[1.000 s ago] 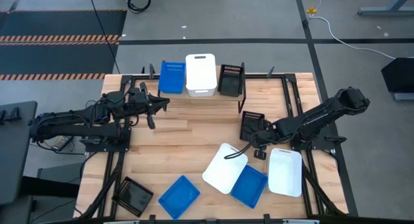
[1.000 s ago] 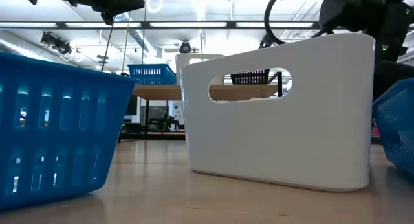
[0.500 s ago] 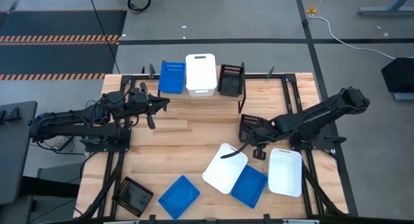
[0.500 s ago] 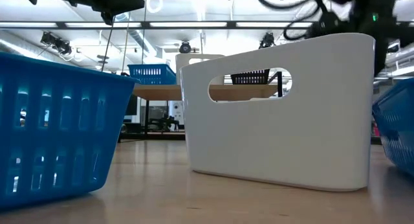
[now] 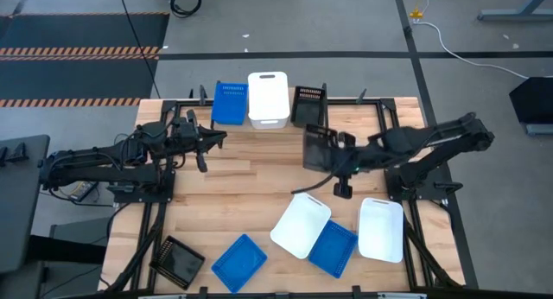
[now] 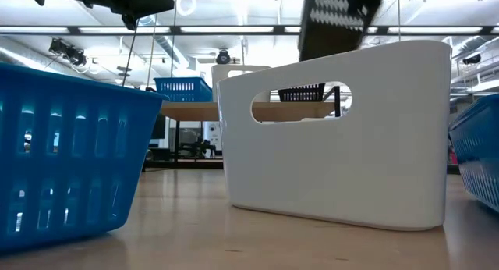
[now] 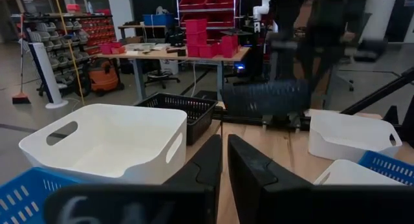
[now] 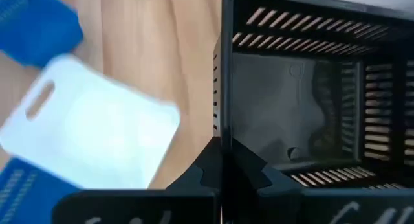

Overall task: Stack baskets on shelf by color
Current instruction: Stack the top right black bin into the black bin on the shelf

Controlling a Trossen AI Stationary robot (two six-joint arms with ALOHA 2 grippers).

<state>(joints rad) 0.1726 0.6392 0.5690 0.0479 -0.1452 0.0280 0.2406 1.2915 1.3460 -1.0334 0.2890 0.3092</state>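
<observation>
High view
- Right gripper (image 5: 339, 155): frame centre-right, jaws clamped on the rim of a black basket (image 5: 317, 149), carried clear of the table (image 5: 242, 174).
- Reason for hold: judged a transfer to the shelf (image 5: 281, 124), where another black bin (image 5: 308, 106) waits at the right end; colour match.
- Carried basket, axis: long side runs roughly up-down the frame, opening tipped toward the right.
- Shelf stock: blue bin (image 5: 229, 103), white bin (image 5: 268, 98), black bin, left to right, one per colour, long axes up-down the frame.
- Loose stock, lower frame: white (image 5: 300, 223), blue (image 5: 333, 248), white (image 5: 381, 229) huddled together; blue (image 5: 238, 263) and black (image 5: 177, 262) at lower left.
- Left gripper (image 5: 206, 141): left of centre, near the shelf's blue end, holding nothing, jaws nearly closed; waiting.

Low view
- Carried basket (image 6: 335, 16): top centre-right, blurred, tilted, well above the white bin (image 6: 335, 137) in the foreground.
- Shelf (image 6: 191, 111): mid-distance, left of centre, plank level.

Left wrist view
- Carried basket (image 7: 265, 98): frame centre, blurred, slotted wall facing the camera, long side lying left-right.
- Shelf bins: white (image 7: 107, 143) at lower left, black (image 7: 178, 111) beyond it.

Right wrist view
- Basket (image 8: 304, 88): fills upper right, inside facing the camera, wall pinched between the fingers (image 8: 210, 162) at its left rim.
- Below: white bin (image 8: 90, 133), blurred, at left.
</observation>
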